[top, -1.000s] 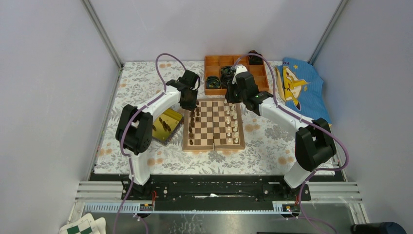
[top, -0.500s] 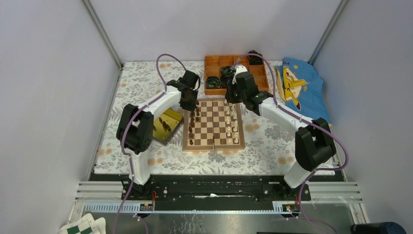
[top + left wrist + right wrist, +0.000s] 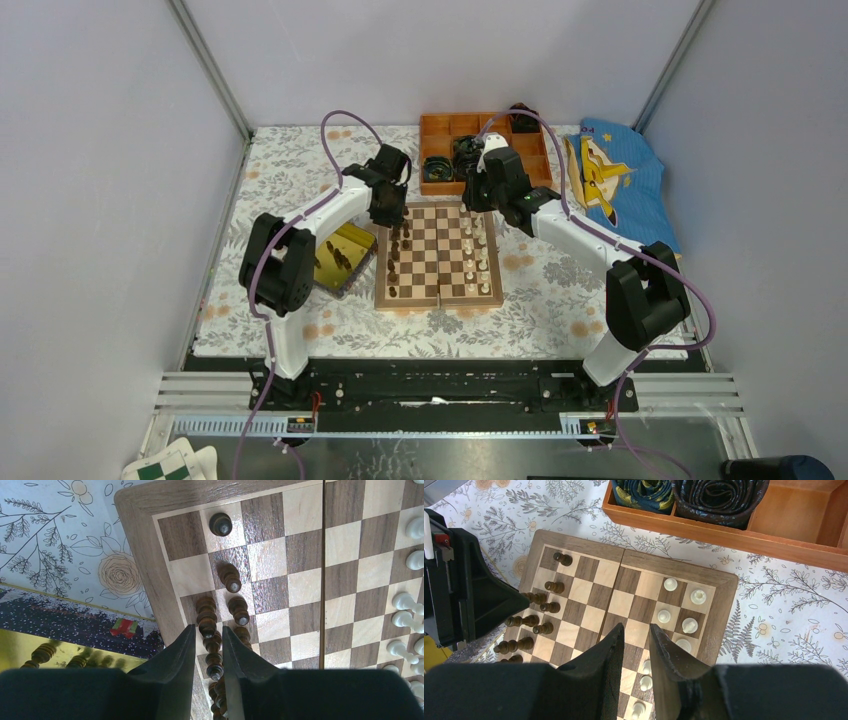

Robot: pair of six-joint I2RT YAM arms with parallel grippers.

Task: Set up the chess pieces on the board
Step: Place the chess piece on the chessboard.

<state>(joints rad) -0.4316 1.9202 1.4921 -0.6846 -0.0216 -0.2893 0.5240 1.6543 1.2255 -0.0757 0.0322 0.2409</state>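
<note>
At the middle of the worktop, somewhat toward its near edge, we find the board lying flat and opened out. Dark chessmen stand in two files along its left side and pale chessmen along its right side; the central squares are bare. We see the left pincer poised over the board's left files, its fingers a narrow gap apart. Dark chessmen show through that gap, and we cannot tell whether either finger touches one. The right pincer hangs above the far half of the board near the centre seam, its fingers likewise slightly apart with nothing between them. Just beside the board's left edge lies a gold tray with further dark chessmen on it. An orange compartmented box holding dark coiled rolls stands at the far edge, and a blue cloth lies toward the far right corner.
</note>
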